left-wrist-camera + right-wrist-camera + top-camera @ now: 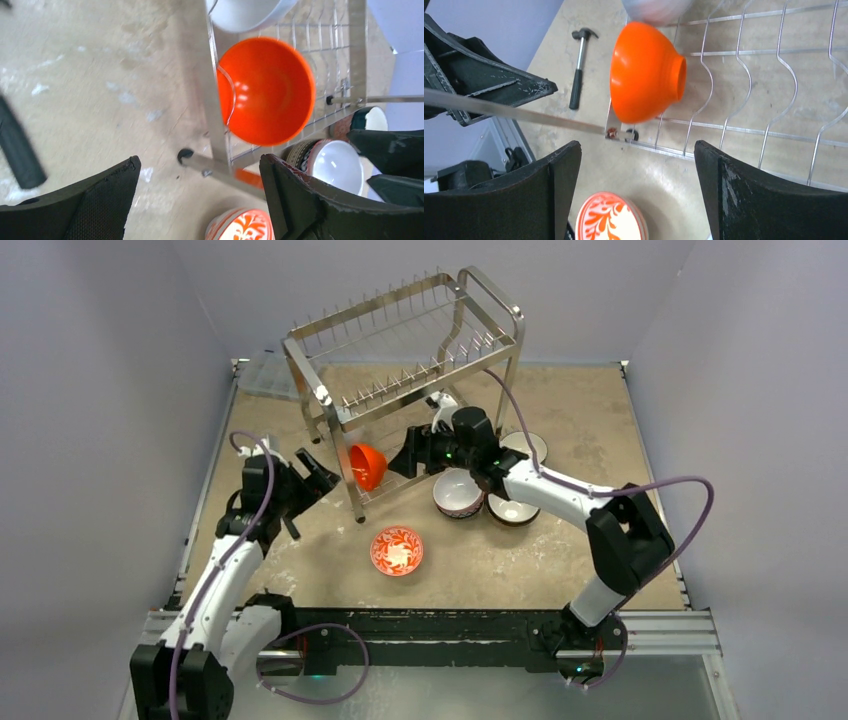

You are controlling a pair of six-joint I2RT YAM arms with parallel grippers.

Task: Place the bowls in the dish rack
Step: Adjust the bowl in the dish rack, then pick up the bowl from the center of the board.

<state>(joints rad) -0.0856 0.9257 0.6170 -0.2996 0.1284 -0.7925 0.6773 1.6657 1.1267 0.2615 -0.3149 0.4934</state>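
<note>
Orange bowl (368, 466) on edge in dish rack (322, 395). Left gripper (199, 162), right gripper (638, 147) flank it, spread, empty; red floral bowl (397, 550) nearby.

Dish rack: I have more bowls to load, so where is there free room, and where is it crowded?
Upper tier: bare. Lower tier: free wires beside the orange bowl. Crowded: the bowls clustered on the table around the right arm.

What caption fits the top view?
Bright orange bowl on edge in steel wire rack, between open left gripper and open right gripper.
</note>
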